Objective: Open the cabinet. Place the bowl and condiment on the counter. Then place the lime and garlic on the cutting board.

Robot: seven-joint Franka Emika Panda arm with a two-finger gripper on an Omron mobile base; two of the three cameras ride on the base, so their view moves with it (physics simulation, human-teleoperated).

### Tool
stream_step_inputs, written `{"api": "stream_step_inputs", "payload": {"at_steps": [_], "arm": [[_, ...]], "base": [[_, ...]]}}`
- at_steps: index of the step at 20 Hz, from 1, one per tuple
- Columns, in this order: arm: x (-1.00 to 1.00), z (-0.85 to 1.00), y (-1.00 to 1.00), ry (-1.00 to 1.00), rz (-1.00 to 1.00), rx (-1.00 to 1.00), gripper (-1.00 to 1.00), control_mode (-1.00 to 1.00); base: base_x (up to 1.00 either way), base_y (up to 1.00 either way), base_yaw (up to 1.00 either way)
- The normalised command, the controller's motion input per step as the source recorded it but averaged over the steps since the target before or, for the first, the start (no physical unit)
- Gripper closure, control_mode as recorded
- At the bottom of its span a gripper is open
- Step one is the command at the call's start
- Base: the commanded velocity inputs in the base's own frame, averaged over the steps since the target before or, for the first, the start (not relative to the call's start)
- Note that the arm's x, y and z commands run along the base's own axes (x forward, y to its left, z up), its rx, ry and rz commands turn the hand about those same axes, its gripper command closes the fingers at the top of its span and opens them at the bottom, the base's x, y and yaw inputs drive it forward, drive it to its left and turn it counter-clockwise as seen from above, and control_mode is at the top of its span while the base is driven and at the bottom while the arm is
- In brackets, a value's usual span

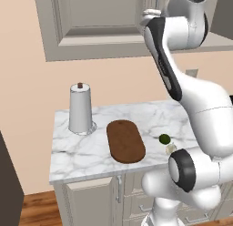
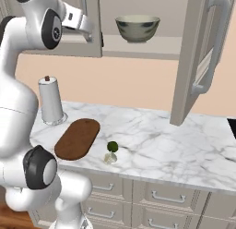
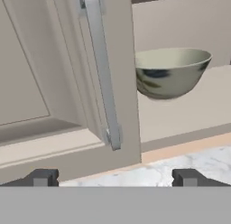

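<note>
Here the gripper is seen spread wide with nothing between its 2 fingertips, held up in front of the cabinet. In the hand view the left door's bar handle is shown close ahead, with the bowl on the shelf behind it. The right door is seen swung open in the right base view. On the counter the cutting board is flanked by the paper-towel roll, and the lime is set just beside the garlic.
</note>
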Motion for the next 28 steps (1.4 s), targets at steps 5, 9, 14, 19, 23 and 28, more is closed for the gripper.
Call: {"api": "stream_step_inputs", "payload": {"at_steps": [5,9,14,19,23,28], "arm": [[0.6,-0.04,0.05,-0.01,0.17,0.05,-1.0,-1.0],[0.4,-0.01,-0.18,-0.05,0.13,0.06,-1.0,-1.0],[0.59,-0.18,0.0,-0.06,0.11,0.01,1.0,-1.0],[0.63,-0.25,0.0,-0.12,0.11,0.0,1.0,-1.0],[0.42,-0.07,0.0,-0.08,0.06,0.0,1.0,-1.0],[-0.26,-0.06,0.26,-0.01,0.06,0.0,1.0,-1.0]], "base": [[0.0,0.0,0.0],[0.0,0.0,0.0],[0.0,0.0,0.0],[0.0,0.0,0.0],[0.0,0.0,0.0],[0.0,0.0,0.0]]}}
